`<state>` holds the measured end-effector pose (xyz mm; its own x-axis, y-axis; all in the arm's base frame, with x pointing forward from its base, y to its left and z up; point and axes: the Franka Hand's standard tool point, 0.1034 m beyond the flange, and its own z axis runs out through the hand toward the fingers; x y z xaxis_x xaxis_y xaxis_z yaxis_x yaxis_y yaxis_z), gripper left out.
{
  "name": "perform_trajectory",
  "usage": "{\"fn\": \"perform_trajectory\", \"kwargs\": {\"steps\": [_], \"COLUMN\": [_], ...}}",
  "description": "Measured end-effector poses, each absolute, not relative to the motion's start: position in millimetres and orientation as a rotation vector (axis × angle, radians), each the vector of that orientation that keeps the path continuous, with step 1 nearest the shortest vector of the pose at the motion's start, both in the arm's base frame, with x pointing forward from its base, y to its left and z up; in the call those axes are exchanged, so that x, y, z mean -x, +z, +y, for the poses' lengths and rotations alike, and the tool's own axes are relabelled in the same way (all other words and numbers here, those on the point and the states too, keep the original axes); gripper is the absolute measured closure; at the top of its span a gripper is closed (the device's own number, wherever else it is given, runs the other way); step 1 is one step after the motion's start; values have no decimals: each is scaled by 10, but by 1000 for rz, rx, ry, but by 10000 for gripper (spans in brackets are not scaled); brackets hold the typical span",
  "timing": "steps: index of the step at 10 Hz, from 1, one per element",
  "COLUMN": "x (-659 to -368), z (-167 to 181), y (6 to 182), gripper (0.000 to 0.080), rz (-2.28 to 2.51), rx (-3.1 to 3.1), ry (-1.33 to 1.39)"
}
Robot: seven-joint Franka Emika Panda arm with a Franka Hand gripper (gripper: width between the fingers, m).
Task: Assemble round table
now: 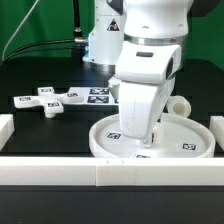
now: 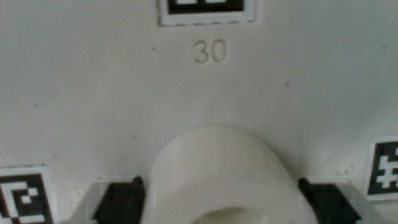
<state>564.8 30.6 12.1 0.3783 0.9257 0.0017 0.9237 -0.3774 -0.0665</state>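
The large rimmed round disc lies flat at the front of the table, against the front rail. My gripper is lowered onto its middle. In the wrist view my gripper has its black fingers pressed on both sides of a white rounded stub, the disc's central hub, with the tagged disc surface behind it. The short thick cylinder lies on the table behind the disc, at the exterior view's right. The cross-shaped piece lies at the exterior view's left.
The marker board lies at the back middle, partly behind my arm. A long white rail runs along the front, with side rails at the exterior view's left and right.
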Motion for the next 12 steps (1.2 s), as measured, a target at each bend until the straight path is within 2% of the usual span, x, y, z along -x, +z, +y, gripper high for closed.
{"fn": "perform_trajectory", "kwargs": {"steps": [7, 8, 9, 10, 12], "x": [-5650, -5650, -5650, -5650, -5634], "z": [380, 379, 377, 367, 312], "y": [118, 118, 118, 121, 202], "gripper": [390, 217, 217, 164, 152], "rz": [-1707, -1706, -1706, -1703, -1650], "rx": [2571, 2571, 2572, 2573, 2609], "ry": [56, 56, 56, 57, 77]}}
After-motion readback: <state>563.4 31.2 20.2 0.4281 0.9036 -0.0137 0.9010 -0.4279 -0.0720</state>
